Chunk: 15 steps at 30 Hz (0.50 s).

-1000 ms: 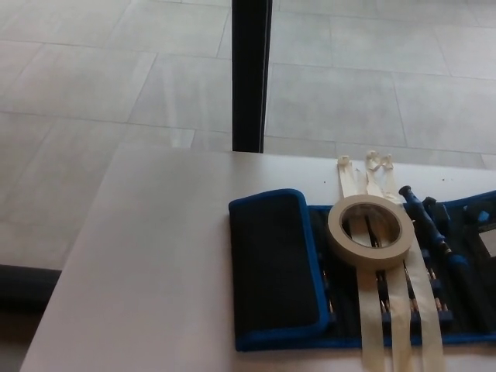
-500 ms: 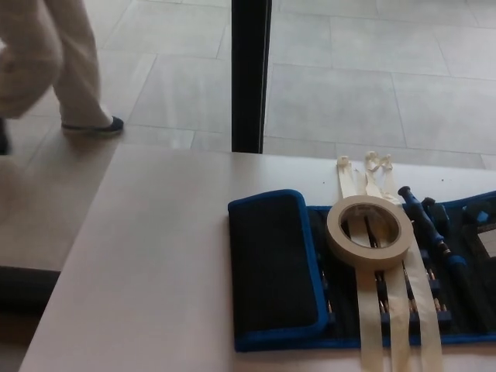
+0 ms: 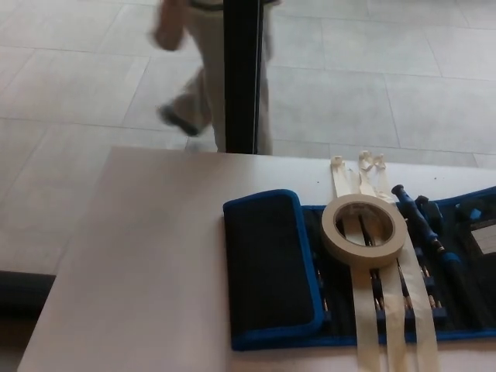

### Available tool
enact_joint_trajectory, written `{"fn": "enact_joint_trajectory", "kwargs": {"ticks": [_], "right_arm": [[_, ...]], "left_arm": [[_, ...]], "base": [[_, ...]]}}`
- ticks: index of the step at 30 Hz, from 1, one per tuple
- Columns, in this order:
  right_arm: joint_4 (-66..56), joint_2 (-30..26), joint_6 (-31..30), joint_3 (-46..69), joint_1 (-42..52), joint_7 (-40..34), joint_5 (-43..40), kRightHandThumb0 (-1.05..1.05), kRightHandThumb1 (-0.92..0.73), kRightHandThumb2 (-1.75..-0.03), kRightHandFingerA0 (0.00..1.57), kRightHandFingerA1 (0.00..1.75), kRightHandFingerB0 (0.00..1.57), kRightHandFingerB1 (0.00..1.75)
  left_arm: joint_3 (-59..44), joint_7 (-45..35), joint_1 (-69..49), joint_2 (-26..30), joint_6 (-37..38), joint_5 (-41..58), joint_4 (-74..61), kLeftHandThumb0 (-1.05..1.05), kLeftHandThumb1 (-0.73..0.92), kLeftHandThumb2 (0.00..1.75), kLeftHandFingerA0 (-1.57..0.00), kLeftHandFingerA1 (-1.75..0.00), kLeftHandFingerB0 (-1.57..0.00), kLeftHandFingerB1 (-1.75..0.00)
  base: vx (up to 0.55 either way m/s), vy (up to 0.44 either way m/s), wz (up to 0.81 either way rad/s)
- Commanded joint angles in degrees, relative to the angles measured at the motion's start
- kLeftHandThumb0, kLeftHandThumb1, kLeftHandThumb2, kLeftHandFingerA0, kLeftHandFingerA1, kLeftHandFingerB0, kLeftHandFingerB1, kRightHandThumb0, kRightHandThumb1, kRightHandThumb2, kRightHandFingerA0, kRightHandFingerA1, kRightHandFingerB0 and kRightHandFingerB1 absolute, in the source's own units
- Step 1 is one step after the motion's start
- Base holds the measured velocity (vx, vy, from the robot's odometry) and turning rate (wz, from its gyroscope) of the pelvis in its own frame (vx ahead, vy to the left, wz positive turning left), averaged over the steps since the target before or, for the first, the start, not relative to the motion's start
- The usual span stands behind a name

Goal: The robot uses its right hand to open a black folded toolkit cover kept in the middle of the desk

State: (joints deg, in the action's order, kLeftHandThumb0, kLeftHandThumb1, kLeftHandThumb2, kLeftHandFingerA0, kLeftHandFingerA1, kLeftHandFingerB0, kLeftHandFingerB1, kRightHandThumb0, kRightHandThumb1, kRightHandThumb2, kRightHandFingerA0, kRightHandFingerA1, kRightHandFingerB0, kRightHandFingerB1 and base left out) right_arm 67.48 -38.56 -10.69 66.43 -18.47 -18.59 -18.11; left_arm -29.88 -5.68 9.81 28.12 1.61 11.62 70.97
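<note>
Desk [image 3: 155,263] left side bare — toolkit cover [image 3: 271,267] right.

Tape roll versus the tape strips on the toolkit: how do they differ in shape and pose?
The tape roll is a closed ring lying flat on the toolkit; the tape strips are long flat bands.
The roll sits wholly on the kit; the strips run across it from the desk behind to the near edge.
The roll lies over the strips, which pass under it.
Both are the same cream colour.
</note>
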Motion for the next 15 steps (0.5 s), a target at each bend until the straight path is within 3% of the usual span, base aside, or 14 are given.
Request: {"fn": "enact_joint_trajectory", "kwargs": {"ticks": [1, 2, 7, 9, 10, 11, 12, 13, 15], "right_arm": [[-0.4, 2.7, 2.2, 0.1, -0.6, 0.9, -6.6, -0.56, -0.75, -0.67, 0.77, 1.53, 0.56, 1.08], [-0.8, 3.4, 2.3, -0.4, 0.0, 1.7, -6.9, -0.56, -0.76, -0.67, 0.75, 1.58, 0.58, 1.13], [-1.9, 4.3, 1.9, -1.7, 1.9, 2.2, -8.7, -0.55, -0.77, -0.69, 0.80, 1.54, 0.44, 0.85], [-2.0, 4.4, 2.0, -2.5, 2.6, 2.9, -9.1, -0.55, -0.77, -0.69, 0.78, 1.55, 0.43, 0.87], [-2.0, 4.7, 2.6, -2.8, 3.1, 2.9, -9.5, -0.55, -0.75, -0.68, 0.85, 1.52, 0.52, 1.01], [-2.1, 4.8, 2.8, -2.9, 3.4, 3.0, -9.8, -0.54, -0.75, -0.67, 0.84, 1.54, 0.54, 1.02], [-2.0, 4.9, 3.0, -3.2, 3.8, 3.3, -10.2, -0.56, -0.74, -0.69, 0.85, 1.57, 0.58, 1.04], [-1.8, 5.0, 3.2, -3.6, 4.0, 3.8, -10.3, -0.57, -0.75, -0.69, 0.88, 1.58, 0.57, 1.01], [-1.8, 4.9, 3.3, -4.3, 4.3, 4.0, -10.8, -0.57, -0.75, -0.69, 0.88, 1.58, 0.57, 1.01]], "left_arm": [[-0.3, 0.1, -0.6, 1.4, -0.2, 1.1, 0.9, -0.70, 0.70, 0.61, -0.56, -0.64, -0.50, -0.46], [-0.4, 0.1, -0.8, 1.3, 0.0, 1.2, 0.8, -0.71, 0.70, 0.61, -0.56, -0.66, -0.50, -0.46], [0.2, -0.1, -1.8, 1.4, 0.9, 0.9, 0.4, -0.74, 0.71, 0.62, -0.56, -0.66, -0.51, -0.46], [0.1, 0.0, -2.2, 1.4, 0.9, 1.0, 0.4, -0.72, 0.71, 0.62, -0.57, -0.66, -0.51, -0.46], [-0.1, -0.6, -2.5, 1.5, 0.5, 1.3, 0.6, -0.73, 0.71, 0.61, -0.54, -0.66, -0.50, -0.47], [-0.4, -0.5, -2.4, 1.5, 0.1, 1.7, 0.6, -0.72, 0.68, 0.60, -0.55, -0.67, -0.51, -0.48], [-0.7, -0.1, -2.4, 1.4, 0.0, 2.0, 0.5, -0.70, 0.53, 0.96, -0.53, -0.71, -0.44, -0.58], [-0.7, -0.1, -2.5, 1.4, 0.3, 1.9, 0.7, -0.71, 0.69, 0.61, -0.55, -0.67, -0.49, -0.47], [-0.6, -0.2, -2.6, 1.2, 0.5, 1.9, 0.9, -0.71, 0.69, 0.61, -0.55, -0.67, -0.49, -0.47]], "base": [[0.00, 0.000, 0.00], [0.00, 0.000, 0.00], [0.00, 0.000, 0.00], [0.00, 0.000, 0.00], [0.00, 0.000, 0.00], [0.00, 0.000, 0.00], [0.00, 0.000, 0.00], [0.00, 0.000, 0.00], [0.00, 0.000, 0.00]]}}
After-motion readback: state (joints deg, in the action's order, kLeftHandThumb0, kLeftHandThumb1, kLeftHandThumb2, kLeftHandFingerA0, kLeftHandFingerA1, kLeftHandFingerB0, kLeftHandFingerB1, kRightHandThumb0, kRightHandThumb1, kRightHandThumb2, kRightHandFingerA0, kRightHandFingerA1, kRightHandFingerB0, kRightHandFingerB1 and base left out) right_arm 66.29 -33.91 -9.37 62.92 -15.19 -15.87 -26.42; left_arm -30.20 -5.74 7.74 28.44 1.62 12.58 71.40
